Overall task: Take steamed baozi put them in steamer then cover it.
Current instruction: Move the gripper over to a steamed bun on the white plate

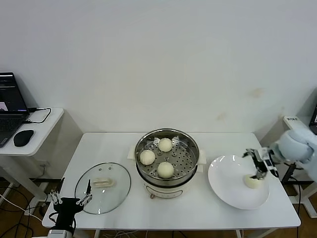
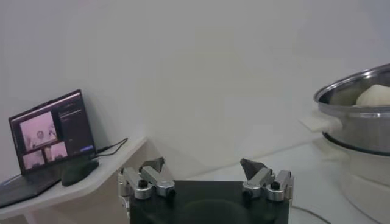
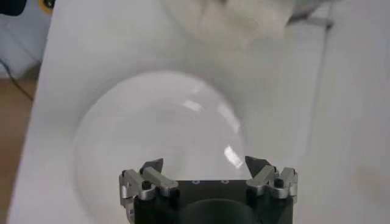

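The steamer [image 1: 167,159] stands at the table's middle with three baozi on its perforated tray: one at the back [image 1: 165,144], one at the left [image 1: 147,156], one at the front [image 1: 165,169]. A fourth baozi [image 1: 252,182] lies on the white plate [image 1: 225,183] at the right. My right gripper [image 1: 258,172] is moving well above the plate. In the right wrist view it [image 3: 204,163] is open above the plate [image 3: 158,122], and the baozi is hidden there. The glass cover [image 1: 103,187] lies flat left of the steamer. My left gripper [image 1: 70,198] is open and empty at the front left corner.
A side table with a laptop [image 1: 10,106] and a mouse [image 1: 23,137] stands at the far left. The left wrist view shows my left gripper [image 2: 204,164], the laptop [image 2: 52,131] and the steamer's rim [image 2: 353,103] with a baozi [image 2: 375,95] inside.
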Available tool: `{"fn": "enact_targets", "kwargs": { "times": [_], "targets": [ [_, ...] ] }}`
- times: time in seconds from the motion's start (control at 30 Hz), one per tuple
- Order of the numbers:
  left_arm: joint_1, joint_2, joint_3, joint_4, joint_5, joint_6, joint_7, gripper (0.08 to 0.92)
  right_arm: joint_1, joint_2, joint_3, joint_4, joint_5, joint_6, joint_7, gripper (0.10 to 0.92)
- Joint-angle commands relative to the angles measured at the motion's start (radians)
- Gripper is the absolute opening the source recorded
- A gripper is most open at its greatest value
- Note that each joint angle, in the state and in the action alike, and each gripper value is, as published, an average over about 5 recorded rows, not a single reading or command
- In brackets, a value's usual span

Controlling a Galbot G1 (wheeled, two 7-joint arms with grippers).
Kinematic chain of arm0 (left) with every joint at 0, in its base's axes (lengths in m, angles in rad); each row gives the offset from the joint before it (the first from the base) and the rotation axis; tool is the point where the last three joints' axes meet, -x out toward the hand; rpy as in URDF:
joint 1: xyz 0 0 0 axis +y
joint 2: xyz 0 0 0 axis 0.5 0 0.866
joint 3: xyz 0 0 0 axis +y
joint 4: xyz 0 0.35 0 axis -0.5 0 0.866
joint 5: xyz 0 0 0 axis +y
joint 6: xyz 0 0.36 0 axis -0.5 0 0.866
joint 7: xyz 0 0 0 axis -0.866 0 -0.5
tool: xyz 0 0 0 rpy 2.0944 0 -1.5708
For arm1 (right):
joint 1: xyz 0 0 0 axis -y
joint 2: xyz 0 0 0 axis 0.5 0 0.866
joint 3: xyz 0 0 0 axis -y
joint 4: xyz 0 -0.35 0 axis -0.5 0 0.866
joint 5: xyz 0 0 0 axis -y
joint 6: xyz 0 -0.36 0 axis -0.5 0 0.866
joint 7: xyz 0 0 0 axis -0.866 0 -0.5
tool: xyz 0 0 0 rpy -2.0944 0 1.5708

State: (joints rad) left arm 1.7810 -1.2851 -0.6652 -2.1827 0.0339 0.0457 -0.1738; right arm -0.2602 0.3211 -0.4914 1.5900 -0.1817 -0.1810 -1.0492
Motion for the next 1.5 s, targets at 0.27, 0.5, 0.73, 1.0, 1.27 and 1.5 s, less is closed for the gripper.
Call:
{"fn": "enact_targets", "kwargs": {
  "times": [0.27, 0.5, 0.73, 1.0, 1.27, 1.5],
  "targets": [
    [0.022, -0.002, -0.01, -0.015, 0.003, -0.002, 0.003, 0.823, -0.334, 0.084, 0.282, -0.186, -0.156, 0.0, 0.03, 0.823],
    [0.03, -0.005, -0.021, -0.019, 0.002, -0.003, 0.003, 0.823, -0.316, 0.13, 0.262, -0.239, -0.183, 0.006, 0.038, 0.823],
    [0.034, -0.007, -0.024, -0.018, 0.002, -0.003, 0.003, 0.823, -0.285, 0.163, 0.236, -0.267, -0.185, 0.006, 0.05, 0.823],
    [0.033, -0.005, -0.028, -0.017, 0.002, -0.003, 0.003, 0.823, -0.261, 0.188, 0.214, -0.278, -0.181, 0.0, 0.059, 0.812],
    [0.031, -0.005, -0.027, -0.018, 0.003, -0.003, 0.003, 0.823, -0.236, 0.204, 0.192, -0.29, -0.177, -0.008, 0.064, 0.78],
    [0.033, -0.007, -0.027, -0.02, 0.003, -0.003, 0.003, 0.823, -0.223, 0.21, 0.184, -0.291, -0.179, -0.014, 0.058, 0.75]
  ]
}}
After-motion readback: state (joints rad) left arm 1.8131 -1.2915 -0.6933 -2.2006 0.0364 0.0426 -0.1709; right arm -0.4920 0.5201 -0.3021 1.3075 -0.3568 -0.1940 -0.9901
